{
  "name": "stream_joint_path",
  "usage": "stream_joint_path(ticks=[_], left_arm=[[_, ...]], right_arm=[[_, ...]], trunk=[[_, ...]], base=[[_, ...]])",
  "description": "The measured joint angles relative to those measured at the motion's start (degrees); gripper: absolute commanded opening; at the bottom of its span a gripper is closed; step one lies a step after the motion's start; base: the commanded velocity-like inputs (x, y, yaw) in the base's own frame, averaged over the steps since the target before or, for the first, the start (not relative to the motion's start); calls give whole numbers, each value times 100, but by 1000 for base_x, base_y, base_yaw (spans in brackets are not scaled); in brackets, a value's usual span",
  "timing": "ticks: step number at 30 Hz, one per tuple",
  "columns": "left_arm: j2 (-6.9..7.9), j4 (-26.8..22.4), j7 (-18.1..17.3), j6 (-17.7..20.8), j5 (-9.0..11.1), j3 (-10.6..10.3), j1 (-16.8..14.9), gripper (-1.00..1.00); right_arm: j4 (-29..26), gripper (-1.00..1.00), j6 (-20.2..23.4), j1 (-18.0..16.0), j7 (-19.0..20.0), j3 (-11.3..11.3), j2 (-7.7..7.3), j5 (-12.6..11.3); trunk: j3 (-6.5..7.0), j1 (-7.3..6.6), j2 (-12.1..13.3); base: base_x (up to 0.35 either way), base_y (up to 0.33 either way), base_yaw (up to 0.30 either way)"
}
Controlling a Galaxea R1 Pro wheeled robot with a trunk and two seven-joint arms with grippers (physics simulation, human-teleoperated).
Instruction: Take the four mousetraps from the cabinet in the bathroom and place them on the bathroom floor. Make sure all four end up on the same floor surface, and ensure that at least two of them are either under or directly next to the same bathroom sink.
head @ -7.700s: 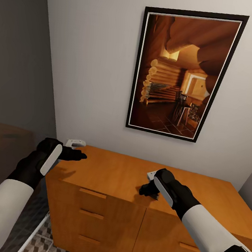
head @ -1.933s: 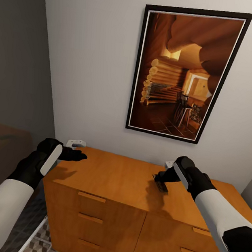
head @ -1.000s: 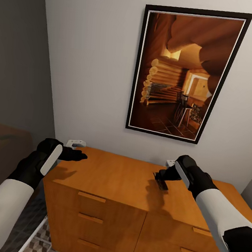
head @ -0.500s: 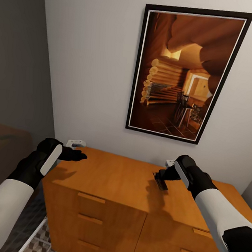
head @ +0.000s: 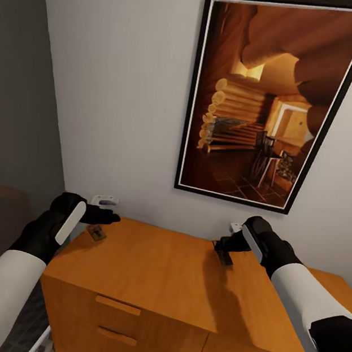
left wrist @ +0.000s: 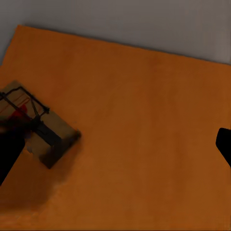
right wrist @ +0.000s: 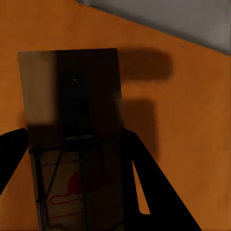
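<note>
Camera tilted; right gripper (head: 222,251) grips mousetrap (right wrist: 72,144)

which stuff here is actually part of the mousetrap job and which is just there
Part of the job:
- mousetrap under the left gripper, lying on the cabinet top
- mousetrap at the right gripper, between its fingers
- cabinet

Just there:
- framed cabin picture
- wall
</note>
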Motion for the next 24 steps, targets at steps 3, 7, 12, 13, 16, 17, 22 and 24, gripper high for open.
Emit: stream_joint_path(ticks=[3, 7, 12, 13, 16, 17, 22, 24], left_arm=[[-9, 0, -4, -5, 0, 1, 0, 100], [-13, -2, -6, -6, -1, 2, 1, 100], [-14, 4, -6, -8, -2, 2, 2, 100], [-15, 5, -6, -8, -2, 2, 2, 100], [-15, 6, -6, -8, -3, 2, 2, 100], [-15, 6, -6, -8, -3, 2, 2, 100], [-22, 11, -7, -8, -3, 2, 5, 100], [-23, 13, -3, -8, 0, 0, 5, 100]], right_arm=[[0, -100, 0, 0, -3, -8, 14, 0], [4, -100, -2, -1, -4, -23, 22, 2], [7, -100, -2, -1, 1, -32, 33, -9], [7, -100, -2, -1, 4, -33, 36, -13], [4, -100, -2, -1, 6, -28, 61, -32], [3, -100, -2, -1, 6, -27, 76, -35], [2, -100, -2, -1, 7, -19, 366, -46], [2, -100, -2, -1, 5, -17, 537, -40]], trunk=[[0, 1, 0], [0, 2, 0], [0, 3, 0], [0, 3, 0], [0, 3, 0], [0, 3, 0], [0, 3, 1], [0, 3, 0]], base=[[201, 0, 2], [71, 0, 134], [12, 0, 255], [3, 0, 272], [2, 0, 275], [1, 0, 276], [0, 0, 277], [0, 0, 278]])
